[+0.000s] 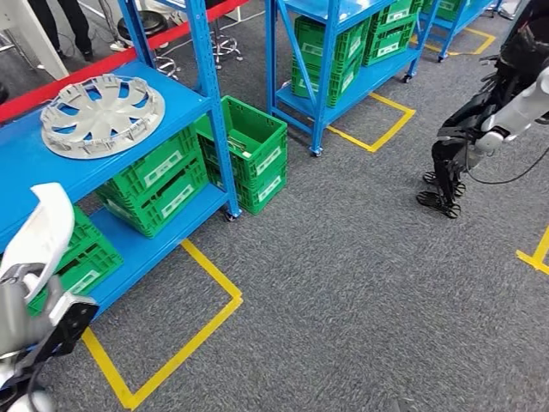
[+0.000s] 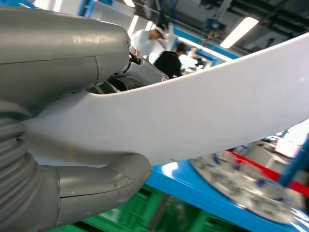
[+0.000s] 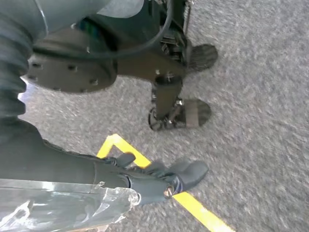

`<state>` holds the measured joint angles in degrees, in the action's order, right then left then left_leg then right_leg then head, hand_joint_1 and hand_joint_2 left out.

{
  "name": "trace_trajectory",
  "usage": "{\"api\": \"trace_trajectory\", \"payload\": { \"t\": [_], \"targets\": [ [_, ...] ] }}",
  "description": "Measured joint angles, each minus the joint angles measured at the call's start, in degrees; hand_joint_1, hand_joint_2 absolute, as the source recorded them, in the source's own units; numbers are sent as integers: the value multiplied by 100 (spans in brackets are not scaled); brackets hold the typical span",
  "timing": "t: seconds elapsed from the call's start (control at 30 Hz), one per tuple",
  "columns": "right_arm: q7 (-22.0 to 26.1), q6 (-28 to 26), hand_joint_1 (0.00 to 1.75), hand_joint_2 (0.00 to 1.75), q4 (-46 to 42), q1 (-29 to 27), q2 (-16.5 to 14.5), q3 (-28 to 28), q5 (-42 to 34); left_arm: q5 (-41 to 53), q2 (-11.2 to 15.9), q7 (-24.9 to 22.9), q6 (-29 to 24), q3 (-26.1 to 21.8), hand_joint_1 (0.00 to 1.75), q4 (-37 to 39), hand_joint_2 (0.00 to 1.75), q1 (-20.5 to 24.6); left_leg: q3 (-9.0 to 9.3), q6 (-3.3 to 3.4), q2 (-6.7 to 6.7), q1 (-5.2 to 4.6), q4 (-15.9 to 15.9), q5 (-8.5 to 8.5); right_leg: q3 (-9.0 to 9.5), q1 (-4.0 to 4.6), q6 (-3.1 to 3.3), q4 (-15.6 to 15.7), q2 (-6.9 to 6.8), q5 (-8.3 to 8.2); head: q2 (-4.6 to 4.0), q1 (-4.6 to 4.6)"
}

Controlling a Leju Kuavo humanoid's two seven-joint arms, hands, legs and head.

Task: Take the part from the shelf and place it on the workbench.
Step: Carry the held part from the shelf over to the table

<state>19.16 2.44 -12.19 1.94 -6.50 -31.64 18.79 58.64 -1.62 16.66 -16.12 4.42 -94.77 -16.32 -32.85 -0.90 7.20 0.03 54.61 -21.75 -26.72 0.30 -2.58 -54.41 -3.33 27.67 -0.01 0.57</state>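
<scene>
Left robot hand (image 2: 73, 140) clamps the white part (image 2: 204, 111), long axis running out past its fingers; shelf (image 1: 97, 163) just beside. Right robot hand (image 3: 160, 179) hangs, fingers curled, holding nothing.

Left hand (image 2: 54, 121): matte grey ribbed cover, thick grey thumb, scuffed. Right hand (image 3: 146, 179): dark glossy fingers, small brass screw at a fingertip. Another robot's arm (image 1: 518, 107) in head view: white shell over black linkage, thin black cable trailing.
</scene>
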Motion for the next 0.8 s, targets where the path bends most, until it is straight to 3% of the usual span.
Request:
{"api": "trace_trajectory", "payload": {
  "t": [0.03, 0.1, 0.17, 0.2, 0.23, 0.27, 0.33, 0.4, 0.43, 0.5, 0.57, 0.63, 0.7, 0.73, 0.77, 0.8],
  "targets": [
    [3, 7, 0, 175, 1, -8, -1, -13, -4, -2, -10, 0, 10, 15, 175, 21, 175, 35, -31, -37, -45, 16, 33, -54, -54, 1, 56, 5, 64, -53, 0, 9],
    [2, 5, 0, 175, 1, -14, 2, -42, -11, -4, -23, 0, 18, 33, 175, 55, 175, 63, -177, -98, -331, 40, 396, -464, -192, -13, 162, 16, 192, -201, 1, -1],
    [3, 5, 0, 175, -1, -13, 5, -66, -15, -7, -27, 0, 19, 40, 175, 90, 175, 75, -404, -116, -621, 46, 1160, -1038, -383, -9, 201, -1, 335, -352, 0, -11],
    [4, 9, 0, 175, -1, -15, 5, -74, -17, -8, -28, 0, 19, 45, 175, 107, 175, 83, -479, -114, -669, 43, 1493, -1189, -482, -6, 203, -15, 410, -419, 0, -13],
    [5, 13, 0, 175, -1, -20, 5, -80, -17, -11, -29, 0, 20, 50, 175, 125, 175, 93, -479, -109, -691, 40, 1675, -1207, -584, -3, 200, -32, 485, -481, -1, -13],
    [4, 15, 0, 175, -1, -26, 5, -88, -18, -20, -30, 0, 23, 55, 175, 139, 175, 105, -389, -102, -700, 42, 1656, -1103, -681, -4, 194, -50, 559, -537, 0, -13],
    [3, 20, 0, 175, -1, -32, 5, -107, -17, -52, -31, 0, 45, 69, 175, 159, 175, 138, 50, -100, -797, 64, 1092, -782, -855, -16, 155, -92, 706, -642, 0, -14],
    [3, 21, 0, 175, -1, -28, 5, -120, 2, -112, -34, -15, 80, 107, 175, 175, 175, 171, 534, -79, -1009, 94, 343, -729, -1000, -9, 92, -161, 835, -735, 1, -15],
    [3, 22, 0, 175, -2, -30, 6, -127, 20, -143, -36, -31, 92, 128, 175, 187, 175, 181, 657, -58, -1077, 99, 132, -783, -1051, -2, 62, -187, 891, -781, 1, -16],
    [7, 22, 0, 175, -3, -61, 8, -144, 57, -189, -47, -69, 97, 167, 175, 216, 175, 194, 673, 8, -1017, 95, 49, -829, -1112, -3, 11, -198, 994, -866, 1, -15],
    [14, 24, 0, 175, -3, -108, 7, -160, 88, -211, -61, -102, 61, 203, 175, 239, 175, 210, 649, 83, -895, 94, 64, -785, -1198, -2, -36, -336, 843, -770, 1, 11],
    [22, 28, 0, 175, -3, -112, 0, -166, 129, -213, -69, -125, -49, 223, 175, 250, 175, 216, 618, 153, -763, 74, 65, -736, -1446, 4, -75, -956, 524, -376, 1, 47],
    [30, 32, 0, 175, -3, -96, -7, -167, 170, -231, -78, -130, -191, 223, 175, 256, 175, 209, 579, 182, -619, 42, 69, -706, -1732, -6, -92, -1768, 383, 25, 1, 57],
    [32, 32, 0, 175, -3, -100, -9, -167, 184, -253, -87, -130, -248, 223, 175, 261, 175, 206, 567, 186, -548, 29, 70, -699, -1764, -8, -88, -1970, 366, 99, 1, 57],
    [33, 30, 0, 175, -3, -108, -10, -169, 195, -276, -99, -126, -292, 222, 175, 264, 175, 205, 564, 187, -481, 16, 71, -696, -1671, -3, -69, -1923, 357, 63, 1, 58],
    [34, 28, 0, 175, -3, -116, -11, -171, 203, -293, -111, -122, -322, 222, 175, 267, 175, 205, 569, 187, -417, 3, 71, -697, -1464, 9, -35, -1641, 332, -61, 1, 58]
  ]
}}
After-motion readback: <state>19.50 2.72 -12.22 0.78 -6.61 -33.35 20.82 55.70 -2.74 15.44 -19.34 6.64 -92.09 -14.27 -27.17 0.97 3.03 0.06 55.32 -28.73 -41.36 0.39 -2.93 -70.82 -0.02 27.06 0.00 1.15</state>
